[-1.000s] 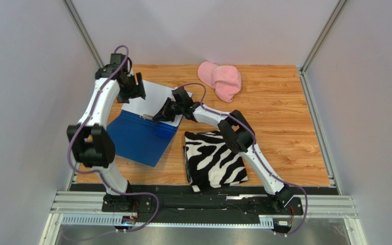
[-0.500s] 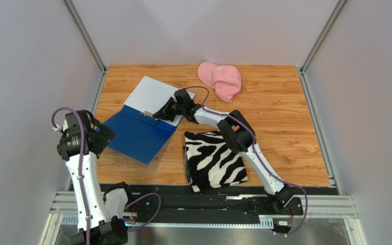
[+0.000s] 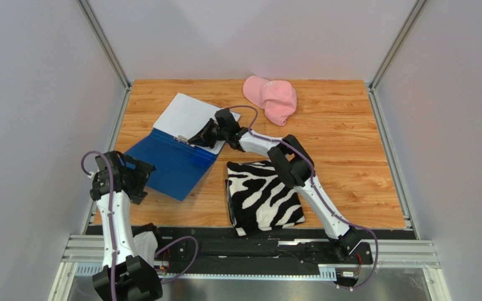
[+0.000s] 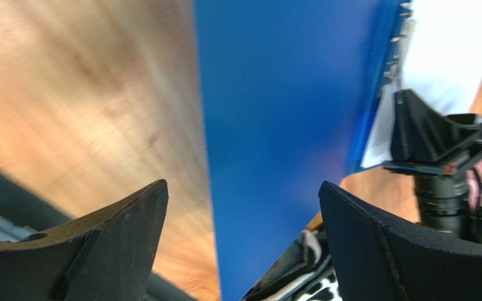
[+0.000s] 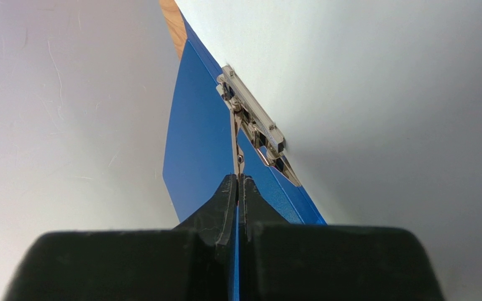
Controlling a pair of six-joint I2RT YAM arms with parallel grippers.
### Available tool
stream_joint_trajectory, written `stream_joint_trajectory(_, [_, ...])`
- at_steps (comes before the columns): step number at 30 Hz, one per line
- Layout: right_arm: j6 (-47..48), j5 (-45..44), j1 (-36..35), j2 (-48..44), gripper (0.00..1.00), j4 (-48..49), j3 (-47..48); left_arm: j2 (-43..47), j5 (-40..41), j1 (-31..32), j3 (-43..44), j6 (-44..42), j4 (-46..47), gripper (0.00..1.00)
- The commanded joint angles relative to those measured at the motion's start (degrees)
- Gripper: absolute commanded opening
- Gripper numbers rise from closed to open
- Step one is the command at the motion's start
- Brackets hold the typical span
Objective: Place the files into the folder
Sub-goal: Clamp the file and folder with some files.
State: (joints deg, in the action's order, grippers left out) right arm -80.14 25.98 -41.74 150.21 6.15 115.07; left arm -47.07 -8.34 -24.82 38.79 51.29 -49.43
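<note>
The royal-blue folder point(image 3: 169, 164) lies open on the wooden table, its cover spread toward the near left. A white sheet of the files point(image 3: 190, 115) rests on its far half. My right gripper point(image 3: 196, 139) is shut on the thin lever of the folder's metal clip point(image 5: 253, 122), fingertips meeting at the lever point(image 5: 237, 177). In the right wrist view, blue folder point(image 5: 199, 144) lies to the left and white files point(image 5: 382, 94) to the right. My left gripper point(image 3: 143, 182) hangs open beside the cover's near-left corner, holding nothing. The left wrist view shows the folder point(image 4: 268, 113) between its spread fingers.
A folded zebra-striped cloth point(image 3: 263, 195) lies right of the folder, under my right arm. A pink cap point(image 3: 272, 98) sits at the back. Grey walls close in the left, back and right sides. A black rail point(image 3: 250, 241) runs along the near edge.
My left arm pulled back from the sheet's far edge to the near left of the folder, and its gripper opened wide. The right gripper stayed shut on the clip.
</note>
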Motion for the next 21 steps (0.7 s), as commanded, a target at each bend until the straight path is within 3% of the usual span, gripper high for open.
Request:
stream_joint_trajectory(1, [0.2,-5.1,1.4,0.0,0.00,-4.0,-2.6,-1.4,-5.5,-0.5,-1.5,3.4,12.0,0.98])
stream_joint_trajectory(5, [0.3,-5.1,1.7,-0.2,0.00,-3.9,-2.9,-4.3,-7.4,-0.5,-3.7,5.0,13.4,0.92])
stream_joint_trajectory(11, [0.5,-5.1,1.7,-0.2,0.00,-4.0,-3.2,-3.5,-8.0,-0.5,-4.5,4.3,17.2,0.68])
stream_joint_trajectory(14, [1.4,-5.0,1.7,-0.2,0.00,-4.4,-3.1,-2.9,-6.3,-0.5,-3.0,1.2,16.1,0.51])
stream_joint_trajectory(15, [2.3,-4.9,1.6,-0.1,0.00,-4.9,-2.9,-2.8,-6.0,-0.5,-2.3,-0.5,15.5,0.36])
stream_joint_trajectory(18, [4.7,-4.8,1.6,-0.6,0.00,-5.9,-2.9,-2.9,-4.1,-0.5,2.0,-4.9,12.1,0.04])
stream_joint_trajectory(21, [8.5,-5.2,1.2,-1.8,0.00,-8.9,-2.7,-3.2,-0.3,-0.5,7.0,-10.4,7.2,0.00])
